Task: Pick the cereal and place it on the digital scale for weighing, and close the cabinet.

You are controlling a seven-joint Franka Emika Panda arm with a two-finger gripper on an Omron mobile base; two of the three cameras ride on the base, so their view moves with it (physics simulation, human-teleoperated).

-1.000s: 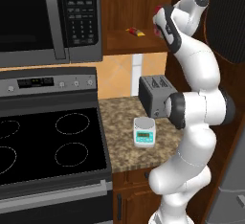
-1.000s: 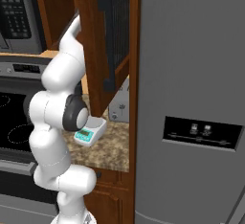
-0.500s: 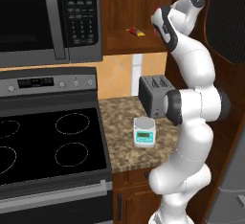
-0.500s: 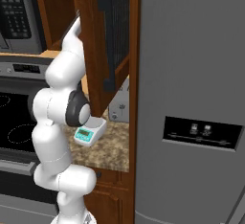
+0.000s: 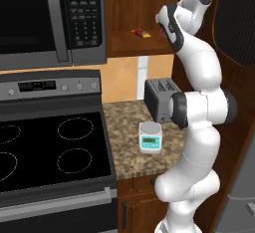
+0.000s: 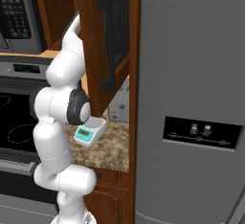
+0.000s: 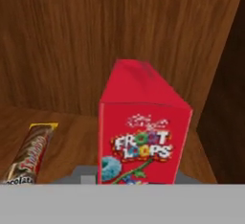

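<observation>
The jaws reach up to a small upright red cardboard cereal box (image 7: 143,127); whether they are clenched on it cannot be told. The box stands on the wooden shelf (image 7: 76,137) of the open dark reddish-brown cabinet (image 6: 115,27). A yellow-red wrapped bar (image 7: 28,153) lies beside the box. Well below the box, a small white, teal-fronted digital scale (image 5: 151,137) sits on the speckled granite counter (image 5: 124,127).

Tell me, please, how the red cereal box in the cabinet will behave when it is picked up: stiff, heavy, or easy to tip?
The cereal box looks like thin cardboard with sharp edges, so probably stiff but crushable under a hard squeeze. It is likely light for its size. Standing upright and tall on the cabinet shelf, it may tip if nudged near its top.
</observation>
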